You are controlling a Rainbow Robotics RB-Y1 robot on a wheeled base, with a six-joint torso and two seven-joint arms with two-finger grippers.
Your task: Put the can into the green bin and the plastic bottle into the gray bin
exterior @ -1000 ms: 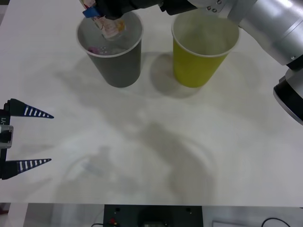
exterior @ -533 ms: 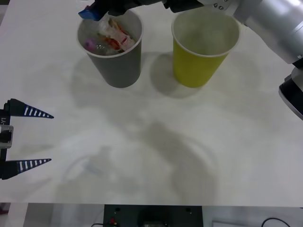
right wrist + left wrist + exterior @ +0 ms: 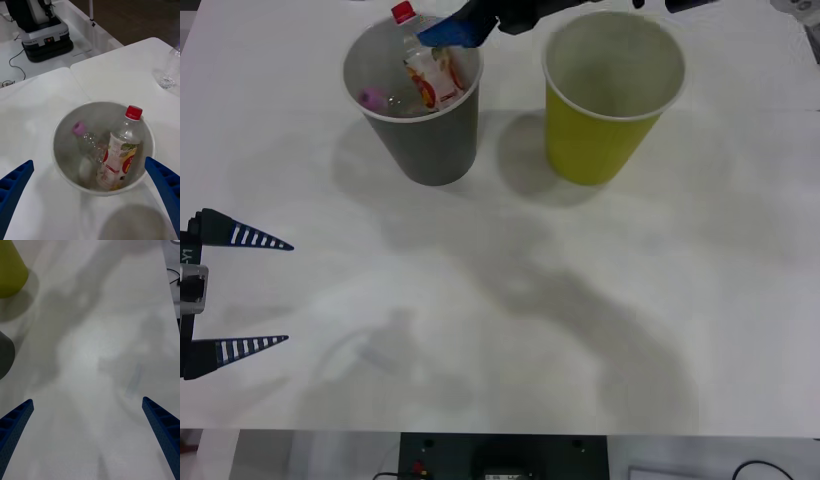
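White table (image 3: 480,300); plastic bottle (image 3: 120,152) upright in gray bin (image 3: 430,150)

Red-capped plastic bottle (image 3: 120,152), dark gray bin (image 3: 430,140), yellow-green bin (image 3: 595,140), white table (image 3: 500,300).

The right gripper (image 3: 90,195) lets go of the plastic bottle (image 3: 427,65) and now its blue fingers (image 3: 165,185) are spread wide apart. A moment ago it held the bottle over the gray bin (image 3: 420,140). Now the bottle leans inside the bin with its red cap up, and the right arm pulls back and away toward the yellow-green bin.
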